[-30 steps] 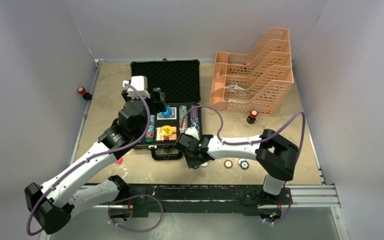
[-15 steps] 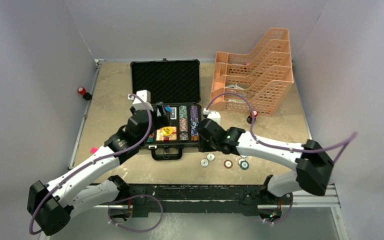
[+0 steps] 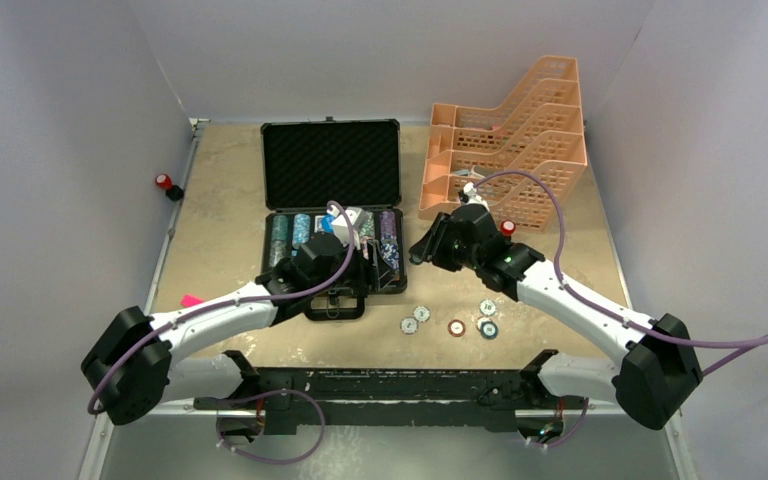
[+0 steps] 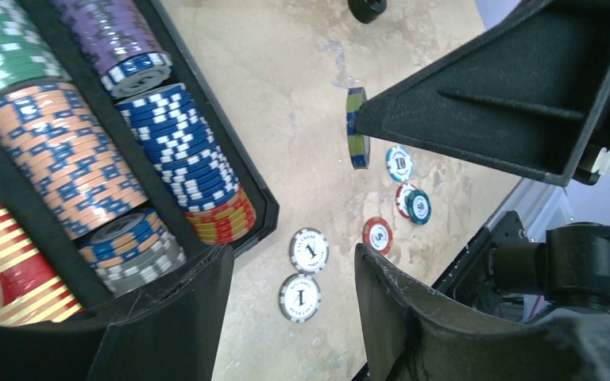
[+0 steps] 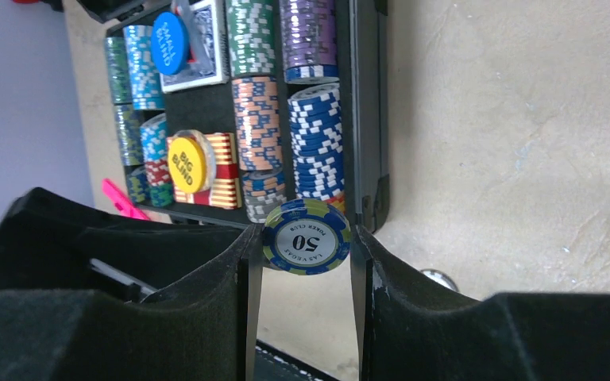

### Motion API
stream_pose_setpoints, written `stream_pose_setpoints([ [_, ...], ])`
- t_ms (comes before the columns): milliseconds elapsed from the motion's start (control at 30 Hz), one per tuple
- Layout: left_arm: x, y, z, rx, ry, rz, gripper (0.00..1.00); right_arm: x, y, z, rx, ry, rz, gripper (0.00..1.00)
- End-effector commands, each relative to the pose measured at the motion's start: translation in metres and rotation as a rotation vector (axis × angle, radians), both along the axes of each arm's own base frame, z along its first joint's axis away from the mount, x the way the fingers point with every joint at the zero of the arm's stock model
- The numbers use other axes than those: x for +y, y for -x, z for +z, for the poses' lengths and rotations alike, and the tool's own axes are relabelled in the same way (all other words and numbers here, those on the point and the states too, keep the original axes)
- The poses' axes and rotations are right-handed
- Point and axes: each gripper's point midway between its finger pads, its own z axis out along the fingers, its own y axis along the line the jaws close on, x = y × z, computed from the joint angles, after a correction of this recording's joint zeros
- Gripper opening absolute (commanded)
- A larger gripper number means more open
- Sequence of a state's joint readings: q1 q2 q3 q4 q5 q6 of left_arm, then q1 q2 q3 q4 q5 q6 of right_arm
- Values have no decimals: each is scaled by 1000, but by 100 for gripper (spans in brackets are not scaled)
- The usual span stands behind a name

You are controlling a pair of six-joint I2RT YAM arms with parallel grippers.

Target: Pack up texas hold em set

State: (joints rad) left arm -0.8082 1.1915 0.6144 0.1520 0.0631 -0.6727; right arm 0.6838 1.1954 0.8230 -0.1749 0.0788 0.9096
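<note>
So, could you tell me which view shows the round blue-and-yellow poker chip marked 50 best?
The right wrist view: the blue-and-yellow 50 chip faces the camera, pinched in the right gripper. The left wrist view shows the chip only edge-on; the top view cannot resolve it.

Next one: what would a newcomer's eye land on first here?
The open black briefcase mid-table, its tray packed with rows of coloured chips. Just right of it, the right gripper pinches a blue-and-green 50 chip on edge in its jaws, with six loose chips lying on the table nearer the arms' bases.
</note>
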Motion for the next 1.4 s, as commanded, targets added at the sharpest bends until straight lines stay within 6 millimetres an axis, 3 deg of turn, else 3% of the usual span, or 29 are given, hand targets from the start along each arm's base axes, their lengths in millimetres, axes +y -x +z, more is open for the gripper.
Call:
stream_pose_setpoints([
  [0,-24,-2,30,-63,159,-49,56,17,-2,25,-26,-142,55,39],
  [233,-38,-14,42,-104,256,-29,55,23,0,32,-12,-191,93,39],
  [667,-45,-30,54,-94,307,41,18,31,1,26,7,-225,115,39],
  [833,-44,-34,55,-68,342,85,16,32,1,23,14,-229,123,39],
  [867,-43,-35,55,-66,345,95,11,33,1,23,14,-228,123,39],
  [933,-41,-39,52,-49,328,126,0,31,0,22,13,-224,114,43],
  [1000,-36,-43,47,-31,292,165,0,27,-4,23,8,-203,94,58],
  [1067,-27,-47,42,-4,249,222,0,19,-11,28,-33,-157,72,75],
  [1167,-1,-53,33,44,144,357,0,2,-22,40,-93,-97,6,82],
  [1233,30,-56,31,82,75,522,0,-6,-27,44,-110,-70,-26,82],
  [1367,116,-51,31,141,-35,963,0,-10,-28,36,-98,-46,-34,82],
])
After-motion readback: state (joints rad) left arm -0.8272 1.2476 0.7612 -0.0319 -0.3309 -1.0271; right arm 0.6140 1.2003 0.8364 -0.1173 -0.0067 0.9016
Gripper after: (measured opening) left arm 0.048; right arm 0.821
